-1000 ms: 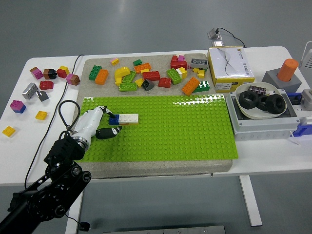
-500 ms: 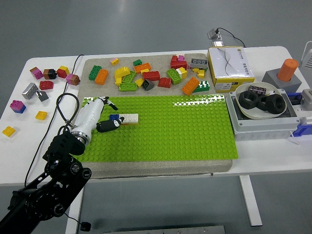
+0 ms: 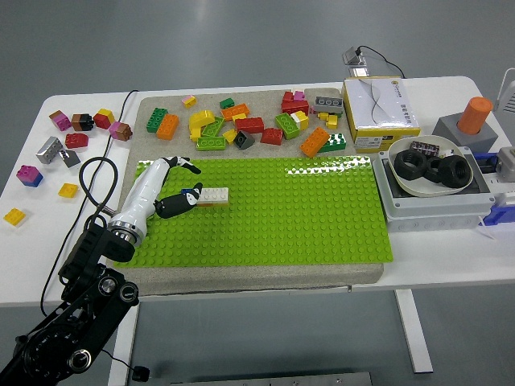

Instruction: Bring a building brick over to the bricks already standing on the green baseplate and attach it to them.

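1. Reaching over the green baseplate, our left hand sits at the row's left end, fingers loosely spread, thumb touching the blue brick.
2. Blue brick adjoins the white brick; we can't tell if it's pressed home. We judge joining nearly done.
3. Baseplate right of the row is bare. Loose brick pile lies beyond the far edge, white bowl well right.

White table carries a beige mat, loose bricks at left, a yellow box
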